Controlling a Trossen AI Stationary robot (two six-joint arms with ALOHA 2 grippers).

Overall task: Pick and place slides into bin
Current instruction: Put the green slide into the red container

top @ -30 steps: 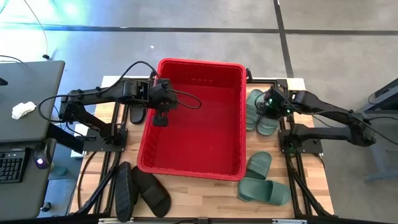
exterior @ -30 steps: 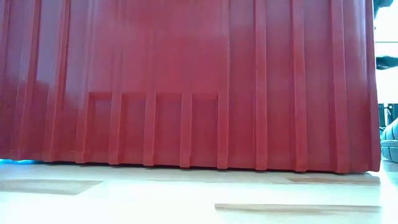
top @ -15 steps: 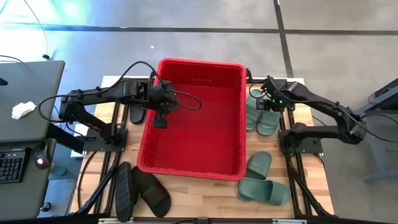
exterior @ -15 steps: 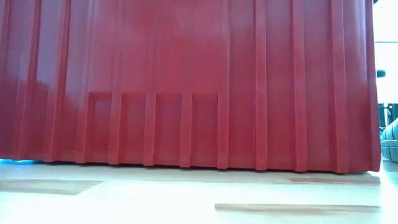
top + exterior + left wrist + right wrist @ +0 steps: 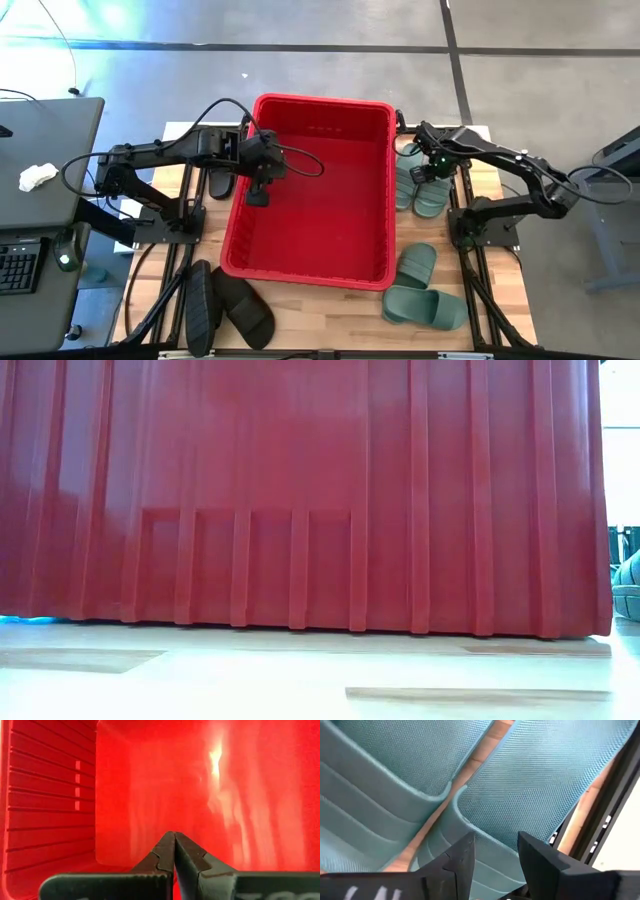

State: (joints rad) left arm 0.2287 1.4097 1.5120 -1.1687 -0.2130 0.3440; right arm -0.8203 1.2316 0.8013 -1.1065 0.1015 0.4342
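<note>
The right gripper [image 5: 495, 852] has its fingers parted over the strap edge of a green slide [image 5: 540, 785], without clasping it, among the green pair [image 5: 420, 180] right of centre. The left gripper [image 5: 258, 196] hangs clenched and empty inside the red bin [image 5: 310, 272] at mid-frame. Two more green slides [image 5: 420, 290] lie lower right, black ones [image 5: 225, 305] lower left.

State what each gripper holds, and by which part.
Nothing: left gripper is shut and empty inside the bin; right gripper is open above a green slide's strap.
</note>
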